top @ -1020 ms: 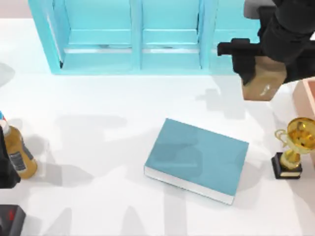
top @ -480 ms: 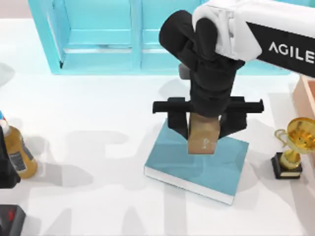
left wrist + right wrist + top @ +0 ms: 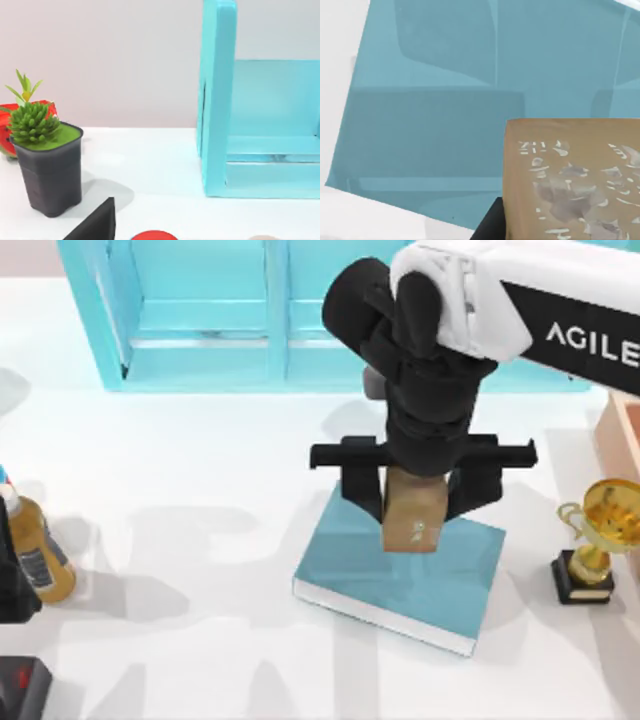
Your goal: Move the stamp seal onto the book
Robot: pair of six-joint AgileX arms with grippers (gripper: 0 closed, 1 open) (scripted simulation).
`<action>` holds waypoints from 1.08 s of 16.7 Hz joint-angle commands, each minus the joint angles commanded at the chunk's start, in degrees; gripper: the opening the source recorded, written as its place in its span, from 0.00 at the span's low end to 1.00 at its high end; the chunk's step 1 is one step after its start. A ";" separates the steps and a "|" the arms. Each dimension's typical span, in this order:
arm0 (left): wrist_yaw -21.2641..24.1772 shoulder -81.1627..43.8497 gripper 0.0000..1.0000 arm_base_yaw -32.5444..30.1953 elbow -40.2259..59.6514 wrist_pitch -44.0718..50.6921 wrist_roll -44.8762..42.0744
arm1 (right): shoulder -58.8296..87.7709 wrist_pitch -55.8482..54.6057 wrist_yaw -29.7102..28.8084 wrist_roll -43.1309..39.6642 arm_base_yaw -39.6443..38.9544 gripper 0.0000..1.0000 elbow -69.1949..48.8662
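Right tool (image 3: 414,502) — stamp seal (image 3: 413,520) clamped, barely lower over book (image 3: 400,570).

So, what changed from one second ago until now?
The right end effector, shut on the stamp seal, carried it from the table's right rear, near the shelf, to above the book. The book, trophy and bottle stayed put.

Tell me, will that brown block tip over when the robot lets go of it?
Probably not: the stamp seal looks squarish with flat faces, so it shouldn't roll. Taller than wide, it might wobble. The book under it looks flat and broad, likely a steady base. The right gripper holds it.
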State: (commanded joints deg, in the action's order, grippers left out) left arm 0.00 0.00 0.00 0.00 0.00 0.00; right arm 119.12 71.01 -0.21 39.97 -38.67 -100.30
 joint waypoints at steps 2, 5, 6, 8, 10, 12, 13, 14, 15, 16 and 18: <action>0.00 0.00 1.00 0.00 0.00 0.00 0.00 | 0.00 0.00 0.00 0.00 0.00 0.00 0.00; 0.00 0.00 1.00 0.00 0.00 0.00 0.00 | 0.00 0.00 0.00 0.00 0.00 0.23 0.00; 0.00 0.00 1.00 0.00 0.00 0.00 0.00 | 0.00 0.00 0.00 0.00 0.00 0.30 0.00; 0.00 0.00 1.00 0.00 0.00 0.00 0.00 | 0.00 0.00 0.00 0.00 0.00 0.45 0.00; 0.00 0.00 1.00 0.00 0.00 0.00 0.00 | 0.00 0.00 0.00 0.00 0.00 0.60 0.00; 0.00 0.00 1.00 0.00 0.00 0.00 0.00 | 0.00 0.00 0.00 0.00 0.00 0.75 0.00; 0.00 0.00 1.00 0.00 0.00 0.00 0.00 | 0.00 0.00 0.00 0.00 0.00 0.83 0.00; 0.00 0.00 1.00 0.00 0.00 0.00 0.00 | 0.00 0.00 0.00 0.00 0.00 0.90 0.00; 0.00 0.00 1.00 0.00 0.00 0.00 0.00 | 0.00 0.00 0.00 0.00 0.00 0.98 0.00; 0.00 0.00 1.00 0.00 0.00 0.00 0.00 | 0.00 0.00 0.00 0.00 0.00 1.00 0.00; 0.00 0.00 1.00 0.00 0.00 0.00 0.00 | 0.00 0.00 0.00 0.00 0.00 1.00 0.00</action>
State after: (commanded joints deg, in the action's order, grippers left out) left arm 0.00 0.00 0.00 0.00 0.00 0.00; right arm 119.12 71.01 -0.21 39.97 -38.67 -100.30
